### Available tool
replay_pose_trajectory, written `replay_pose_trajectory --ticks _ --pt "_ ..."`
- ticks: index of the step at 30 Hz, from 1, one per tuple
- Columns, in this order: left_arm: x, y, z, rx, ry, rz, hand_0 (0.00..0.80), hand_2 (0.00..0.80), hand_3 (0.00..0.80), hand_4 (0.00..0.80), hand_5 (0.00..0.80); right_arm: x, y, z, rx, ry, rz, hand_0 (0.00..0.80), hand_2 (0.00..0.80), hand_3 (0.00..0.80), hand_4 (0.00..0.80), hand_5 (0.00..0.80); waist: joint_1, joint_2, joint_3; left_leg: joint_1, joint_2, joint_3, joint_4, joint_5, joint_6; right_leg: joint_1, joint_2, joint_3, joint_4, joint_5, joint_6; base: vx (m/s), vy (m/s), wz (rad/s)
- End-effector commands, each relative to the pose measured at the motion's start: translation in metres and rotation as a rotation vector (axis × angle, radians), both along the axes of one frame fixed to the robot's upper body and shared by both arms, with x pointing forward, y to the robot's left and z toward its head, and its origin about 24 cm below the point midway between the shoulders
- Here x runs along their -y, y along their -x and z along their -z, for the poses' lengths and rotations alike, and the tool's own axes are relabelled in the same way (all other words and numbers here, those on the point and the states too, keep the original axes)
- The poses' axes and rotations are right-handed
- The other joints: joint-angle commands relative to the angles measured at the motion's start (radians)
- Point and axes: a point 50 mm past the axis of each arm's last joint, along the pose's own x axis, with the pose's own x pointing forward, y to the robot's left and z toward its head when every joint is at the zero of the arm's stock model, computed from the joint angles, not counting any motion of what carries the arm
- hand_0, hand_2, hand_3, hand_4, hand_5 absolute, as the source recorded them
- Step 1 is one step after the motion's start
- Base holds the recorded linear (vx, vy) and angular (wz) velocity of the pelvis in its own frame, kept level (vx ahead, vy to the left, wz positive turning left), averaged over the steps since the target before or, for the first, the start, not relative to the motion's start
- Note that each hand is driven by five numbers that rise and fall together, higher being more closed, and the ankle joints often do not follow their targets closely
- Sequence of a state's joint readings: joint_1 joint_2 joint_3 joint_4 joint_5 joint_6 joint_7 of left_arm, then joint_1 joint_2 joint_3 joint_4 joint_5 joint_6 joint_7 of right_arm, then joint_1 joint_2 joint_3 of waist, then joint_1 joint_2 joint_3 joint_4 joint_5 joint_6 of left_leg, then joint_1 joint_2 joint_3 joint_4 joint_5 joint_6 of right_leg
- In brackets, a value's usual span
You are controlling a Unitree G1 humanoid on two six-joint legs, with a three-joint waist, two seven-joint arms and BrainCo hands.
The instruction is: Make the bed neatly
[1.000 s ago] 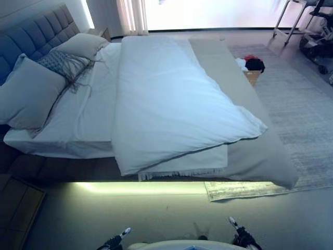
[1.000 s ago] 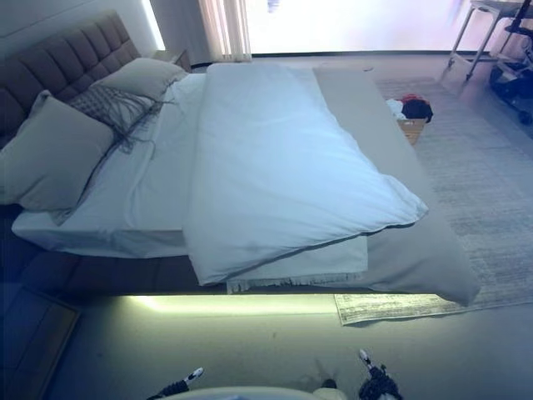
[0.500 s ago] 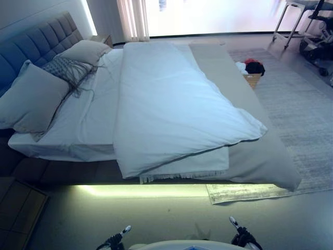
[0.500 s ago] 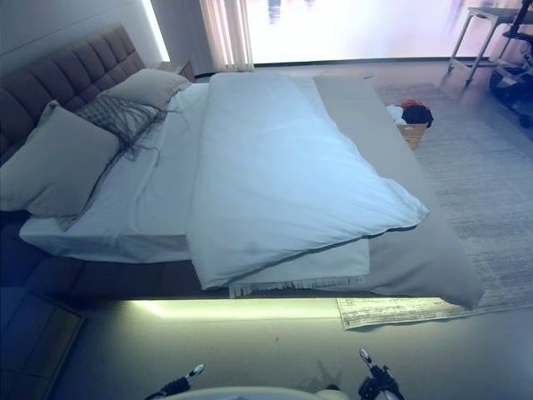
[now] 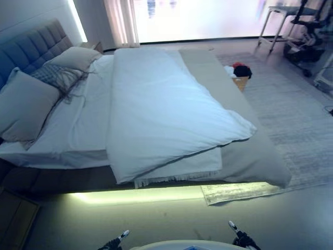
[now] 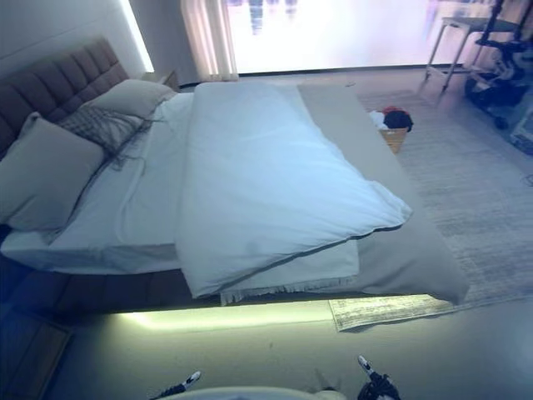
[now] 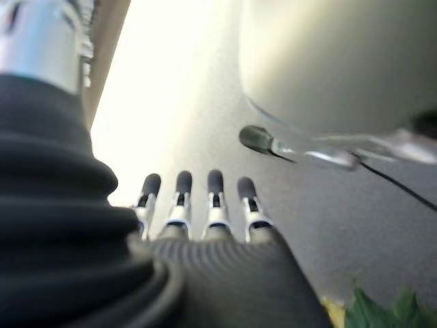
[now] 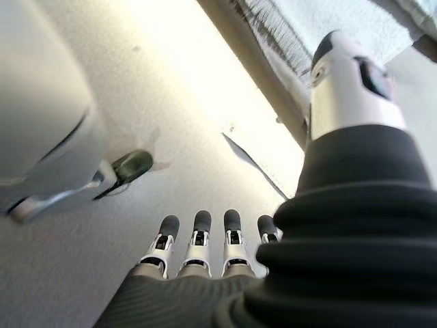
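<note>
Only the camera's framing has shifted since the earlier frame; nothing on the bed is moved. Grey square pillows are propped at the headboard, the pale blue duvet lies askew, unstraightened. Left hand and right hand are held relaxed, empty, above the floor.

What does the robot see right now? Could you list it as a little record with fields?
bed: white duvet lies askew, pulled away from the pillow end, one corner hanging over the near side
pillows: three pillows piled by the headboard
throw: grey blanket draped across the foot end
floor: rug beyond the foot of the bed, basket of clothes on it
left robot hand: fingers straight, holding nothing, over the floor
right robot hand: fingers straight, holding nothing, over the floor
</note>
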State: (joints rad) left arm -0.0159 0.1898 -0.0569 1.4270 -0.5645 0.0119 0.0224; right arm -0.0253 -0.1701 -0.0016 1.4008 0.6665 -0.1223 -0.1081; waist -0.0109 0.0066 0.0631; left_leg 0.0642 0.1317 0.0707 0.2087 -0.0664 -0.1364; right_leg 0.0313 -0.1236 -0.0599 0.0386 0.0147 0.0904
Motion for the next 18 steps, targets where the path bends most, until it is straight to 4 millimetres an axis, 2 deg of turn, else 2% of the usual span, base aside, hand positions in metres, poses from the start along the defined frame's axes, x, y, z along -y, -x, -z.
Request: replay_pose_trajectory --ticks 1,3,5,7,10,12,15,18 --pt "0.006 -0.014 0.0 0.047 0.032 -0.069 0.0 0.0 0.0 0.0 0.0 0.017 -0.019 -0.007 -0.02 0.072 -0.061 0.0 0.0 0.0 0.0 0.0 0.003 0.019 0.102 -0.213 -0.027 -0.018 0.081 0.292 0.028 0.063 0.073 0.007 0.054 -0.023 -0.079 0.236 0.252 -0.27" --pt "0.009 -0.013 0.0 0.052 0.045 -0.085 0.0 0.0 0.0 0.0 0.0 0.027 -0.019 -0.01 -0.018 0.092 -0.043 0.0 0.0 0.0 0.0 0.0 0.018 0.043 0.127 -0.241 0.025 0.014 -0.105 0.37 0.004 0.106 0.09 0.03 0.045 -0.053 -0.07 0.305 0.233 -0.32" --pt "0.009 -0.01 0.001 0.043 0.04 -0.099 0.0 0.0 0.0 0.0 0.0 0.032 -0.016 -0.011 -0.022 0.09 -0.015 0.0 0.0 0.0 0.0 0.0 0.048 0.032 0.135 -0.289 0.046 0.015 -0.273 0.398 -0.005 0.168 0.084 0.062 0.022 -0.072 -0.06 0.383 0.166 -0.59" --pt "0.009 -0.005 0.001 0.022 0.031 -0.108 0.0 0.0 0.0 0.0 0.0 0.037 -0.009 -0.011 -0.028 0.091 0.008 0.0 0.0 0.0 0.0 0.0 0.061 0.019 0.134 -0.329 0.051 0.026 -0.287 0.386 -0.008 0.217 0.066 0.07 0.008 -0.099 -0.055 0.366 0.185 -0.87" --pt "0.007 0.006 0.002 -0.011 0.019 -0.123 0.0 0.0 0.0 0.0 0.0 0.041 -0.002 -0.011 -0.023 0.103 0.03 0.0 0.0 0.0 0.0 0.0 0.07 0.023 0.113 -0.289 0.043 0.054 -0.271 0.33 0.008 0.268 0.008 0.055 0.014 -0.128 -0.023 0.322 0.251 0.33" --pt "0.004 0.01 0.002 -0.02 0.011 -0.126 0.0 0.0 0.0 0.0 0.0 0.04 -0.003 -0.011 -0.011 0.089 0.038 0.0 0.0 0.0 0.0 0.0 0.076 0.023 0.104 -0.27 0.043 0.062 -0.261 0.322 0.011 0.287 -0.017 0.04 0.018 -0.137 -0.01 0.296 0.239 0.04" --pt "-0.005 0.01 0.0 -0.027 -0.012 -0.099 0.0 0.0 0.0 0.0 0.0 0.028 -0.002 -0.007 0.025 0.039 0.031 0.0 0.0 0.0 0.0 0.0 0.084 0.016 0.072 -0.258 0.034 0.087 -0.198 0.308 0.023 0.32 -0.066 0.0 0.023 -0.13 0.02 0.403 0.306 0.31" --pt "-0.01 -0.003 -0.003 0.007 -0.027 -0.075 0.0 0.0 0.0 0.0 0.0 0.016 -0.006 -0.005 0.05 -0.004 0.021 0.0 0.0 0.0 0.0 0.0 0.083 -0.002 0.044 -0.263 0.008 0.1 -0.155 0.277 0.052 0.325 -0.101 -0.012 0.022 -0.111 0.045 0.318 0.277 -0.23"
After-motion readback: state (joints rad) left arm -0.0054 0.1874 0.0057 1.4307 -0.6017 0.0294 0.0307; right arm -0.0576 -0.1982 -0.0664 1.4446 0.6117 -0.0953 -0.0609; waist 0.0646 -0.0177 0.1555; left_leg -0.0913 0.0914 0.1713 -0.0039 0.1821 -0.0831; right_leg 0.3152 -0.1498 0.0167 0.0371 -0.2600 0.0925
